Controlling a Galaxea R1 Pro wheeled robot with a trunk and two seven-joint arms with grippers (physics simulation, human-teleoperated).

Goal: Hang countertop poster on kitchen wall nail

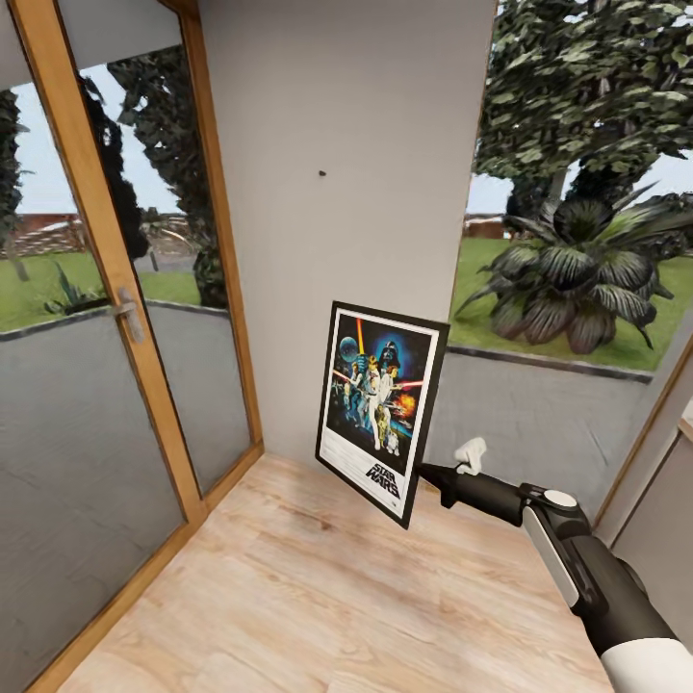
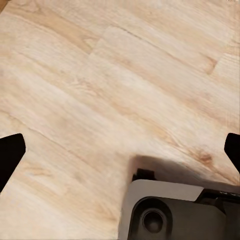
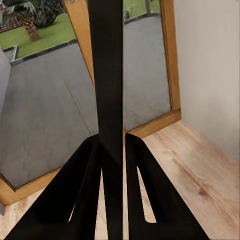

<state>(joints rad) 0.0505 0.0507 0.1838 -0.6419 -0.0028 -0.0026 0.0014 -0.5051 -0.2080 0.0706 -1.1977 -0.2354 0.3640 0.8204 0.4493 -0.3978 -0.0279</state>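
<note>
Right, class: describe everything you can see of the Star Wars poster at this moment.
The poster is an upright rectangle with a thin black frame, a white border, colourful figures on dark blue and a black "STAR WARS" title at its foot. It hangs in mid-air, tilted, before the pale grey wall, well below the wall nail and above the wooden floor. The right end effector is shut on its lower right edge. In the right wrist view it appears edge-on, as a dark strip between the fingers.

Wall nail point(image 1: 321, 174) is perhaps just a speck; shape unreadable.
</note>
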